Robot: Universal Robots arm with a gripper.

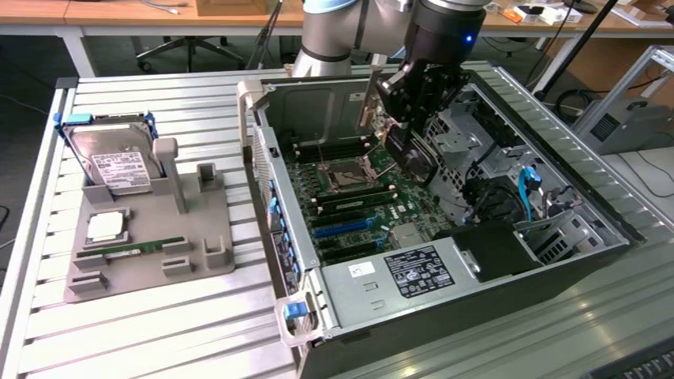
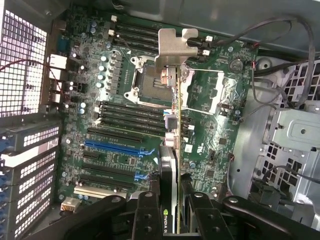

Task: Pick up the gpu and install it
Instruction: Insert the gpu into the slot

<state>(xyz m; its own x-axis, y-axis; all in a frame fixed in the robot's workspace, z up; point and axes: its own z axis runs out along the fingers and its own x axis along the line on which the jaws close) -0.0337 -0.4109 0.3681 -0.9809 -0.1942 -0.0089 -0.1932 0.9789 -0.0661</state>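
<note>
The gpu (image 1: 409, 151) is a thin dark card with a silver bracket (image 1: 368, 103) at one end. My gripper (image 1: 413, 118) is shut on it and holds it in the air inside the open computer case (image 1: 421, 272), over the motherboard (image 1: 353, 197). In the wrist view the gpu (image 2: 173, 165) shows edge-on, its silver bracket (image 2: 175, 47) pointing away from the camera, with my gripper (image 2: 172, 212) clamped on either face of the card. Under it lie the motherboard (image 2: 105, 85) and its blue and black expansion slots (image 2: 117, 146). The card stands apart from the slots.
At the exterior view's left a grey holder (image 1: 147, 253) carries a silver hard drive (image 1: 121, 162), a processor chip (image 1: 106, 227) and a green memory stick (image 1: 137, 251). Cables (image 2: 285, 60) and drive cages (image 1: 479, 142) crowd the far side of the case.
</note>
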